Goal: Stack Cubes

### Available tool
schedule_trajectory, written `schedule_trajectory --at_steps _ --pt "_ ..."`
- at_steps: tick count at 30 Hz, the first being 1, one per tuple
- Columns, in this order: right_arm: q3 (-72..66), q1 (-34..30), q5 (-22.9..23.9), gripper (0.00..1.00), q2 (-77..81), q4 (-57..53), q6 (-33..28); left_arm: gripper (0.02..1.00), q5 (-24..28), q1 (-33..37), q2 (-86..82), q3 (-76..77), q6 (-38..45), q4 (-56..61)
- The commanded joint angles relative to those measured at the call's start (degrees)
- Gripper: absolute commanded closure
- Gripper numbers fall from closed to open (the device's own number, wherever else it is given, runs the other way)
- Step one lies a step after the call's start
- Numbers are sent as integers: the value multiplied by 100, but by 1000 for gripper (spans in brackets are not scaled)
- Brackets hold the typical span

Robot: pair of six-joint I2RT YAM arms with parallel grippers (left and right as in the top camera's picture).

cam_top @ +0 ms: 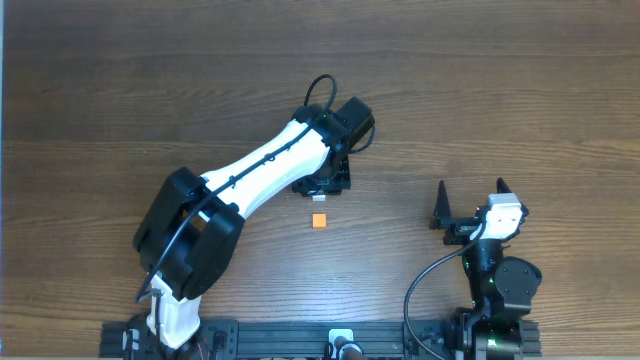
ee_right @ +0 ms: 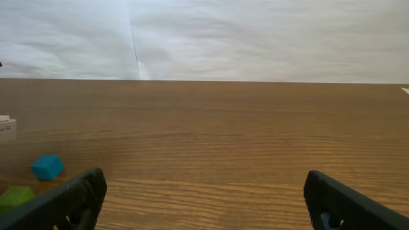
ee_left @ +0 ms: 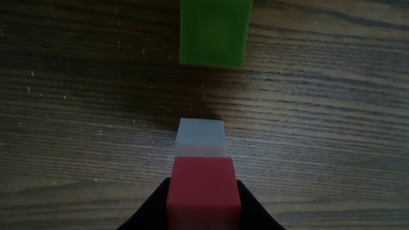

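Red cube (ee_left: 203, 186) is clamped in the left tool (ee_left: 203, 199), right by the white cube (ee_left: 201, 137) on the surface (cam_top: 500, 80), green cube (ee_left: 213, 32) farther ahead. Orange cube (cam_top: 319, 221) sits alone nearby. Right tool (cam_top: 470, 195) is spread wide, well apart.

No legible text, number or sign found. Faces of red cube (ee_left: 203, 188), white cube (ee_left: 201, 137) and green cube (ee_left: 213, 32) checked in left wrist view: plain. Small white item (ee_right: 5, 130) on table (ee_right: 243, 140) in right wrist view has a greyish patch, possibly print. Too small to read.
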Motion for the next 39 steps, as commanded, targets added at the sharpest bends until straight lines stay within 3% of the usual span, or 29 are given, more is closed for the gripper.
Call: schedule_trajectory --at_steps 1,39 --pt "-24 33 33 9 -42 -33 15 864 50 63 92 101 -50 13" --pt "-24 33 33 9 -42 -33 15 858 186 83 98 -109 70 74"
